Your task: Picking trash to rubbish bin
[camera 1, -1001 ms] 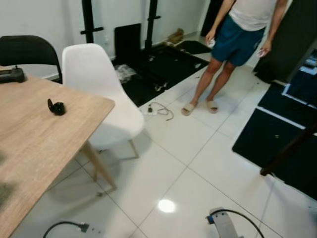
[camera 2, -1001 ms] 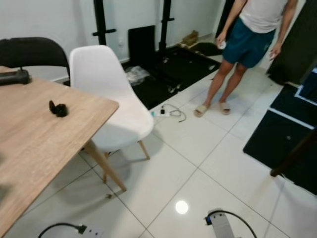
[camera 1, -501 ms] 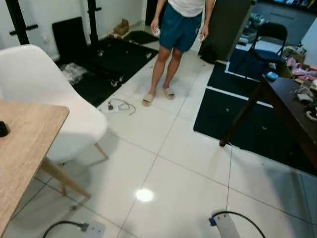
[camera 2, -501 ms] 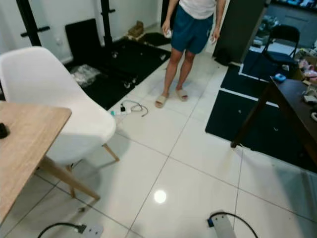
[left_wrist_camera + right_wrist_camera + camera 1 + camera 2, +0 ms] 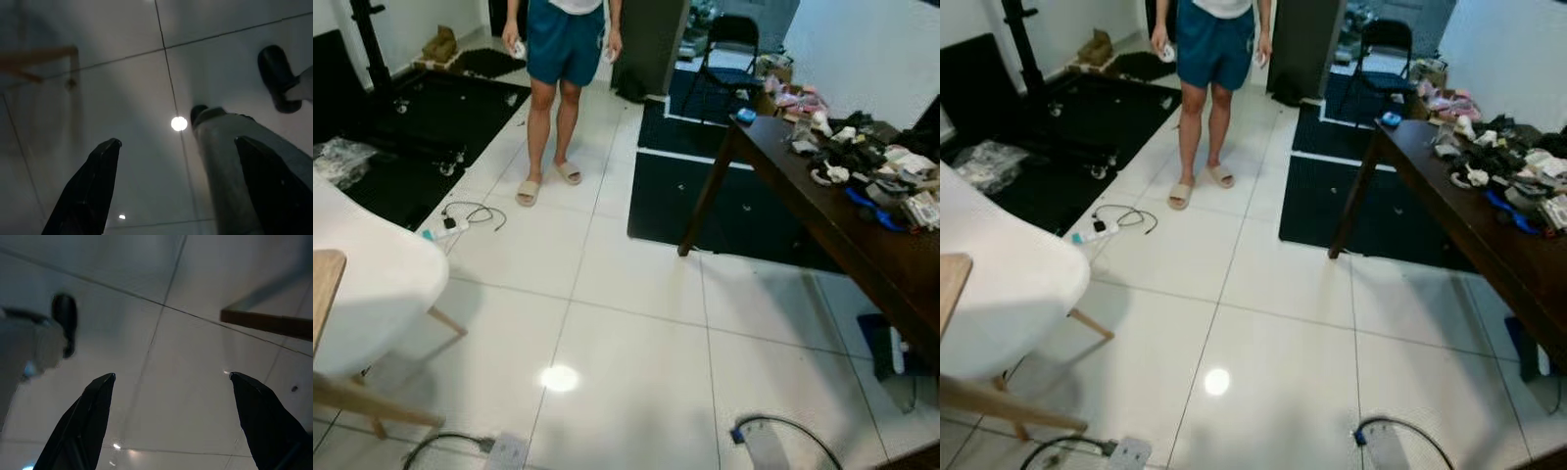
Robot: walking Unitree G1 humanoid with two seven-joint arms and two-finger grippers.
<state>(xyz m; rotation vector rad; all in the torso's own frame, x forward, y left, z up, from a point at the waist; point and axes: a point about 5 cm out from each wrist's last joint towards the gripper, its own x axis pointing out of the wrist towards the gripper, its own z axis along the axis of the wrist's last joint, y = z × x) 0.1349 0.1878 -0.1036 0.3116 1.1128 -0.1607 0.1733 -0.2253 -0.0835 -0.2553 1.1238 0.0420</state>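
Clear plastic bag (image 5: 986, 162), crumpled, lies on black mat (image 5: 1058, 147) at far left, near black stand post (image 5: 1023, 44). No bin seen. White floor tiles (image 5: 636, 352) ahead. Power strip with cable (image 5: 1111, 223) on floor near person (image 5: 563, 59) in blue shorts, sandals. White chair (image 5: 999, 294) at left. Dark worktop (image 5: 862, 235) at right, cluttered. Left tool (image 5: 178, 191) wide open, holding nothing, above tiles. Right tool (image 5: 168, 423) wide open, holding nothing, above tiles.

The glossy white tiled floor (image 5: 636, 343) mirrors a ceiling light. The smooth white plastic chair (image 5: 362, 294) stands on pale wooden legs; the long dark wooden table (image 5: 862, 245) looks matt.
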